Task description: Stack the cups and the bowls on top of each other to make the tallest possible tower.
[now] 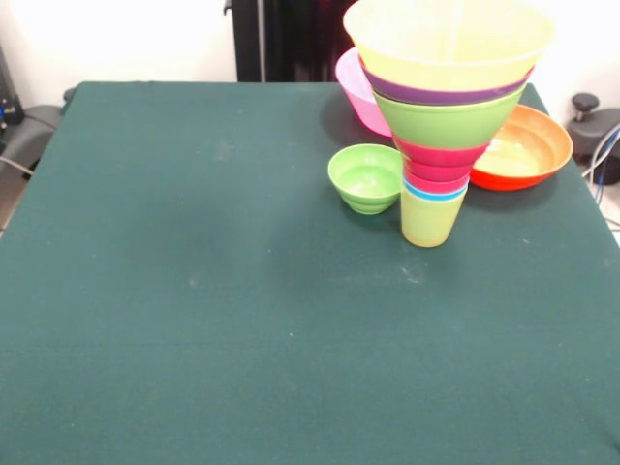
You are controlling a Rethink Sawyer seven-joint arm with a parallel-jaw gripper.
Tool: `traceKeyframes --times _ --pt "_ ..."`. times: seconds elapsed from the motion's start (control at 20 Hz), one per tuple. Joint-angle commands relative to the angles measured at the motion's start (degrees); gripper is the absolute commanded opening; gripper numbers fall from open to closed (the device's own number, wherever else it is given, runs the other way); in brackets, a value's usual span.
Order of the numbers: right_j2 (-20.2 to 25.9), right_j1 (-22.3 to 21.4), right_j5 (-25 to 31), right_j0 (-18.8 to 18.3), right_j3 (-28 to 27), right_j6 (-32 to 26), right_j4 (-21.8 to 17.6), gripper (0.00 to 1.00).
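Observation:
The tower (441, 116) stands on the green table (194, 291) at the right. Its lowest piece is the yellow-green cup (429, 218). Above it show a blue rim (433, 192), red pieces (438, 163), a lime green bowl (446, 121), a purple rim (441, 94) and a big yellow bowl (449, 44) on top. A small green bowl (366, 177) sits just left of the cup. A pink bowl (356, 89) and an orange bowl (523, 147) sit behind the tower. The gripper is not in view.
The robot's black pedestal (291, 39) stands at the table's far side. Dark equipment with cables (596, 121) sits off the right edge, and more gear (24, 131) off the left edge.

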Motion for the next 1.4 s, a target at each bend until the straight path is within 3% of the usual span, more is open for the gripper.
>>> traceKeyframes --times 0.05,0.3,0.7,1.4 --pt "17.6 -3.0 10.0 -8.0 4.3 12.7 4.1 1.00" --pt "24.6 -2.7 10.0 -14.3 5.0 12.5 3.7 1.00" --pt "27.7 -2.3 9.9 -18.6 5.4 10.8 2.9 1.00" --pt "30.5 -2.4 10.1 -21.8 5.5 10.0 2.8 1.00"
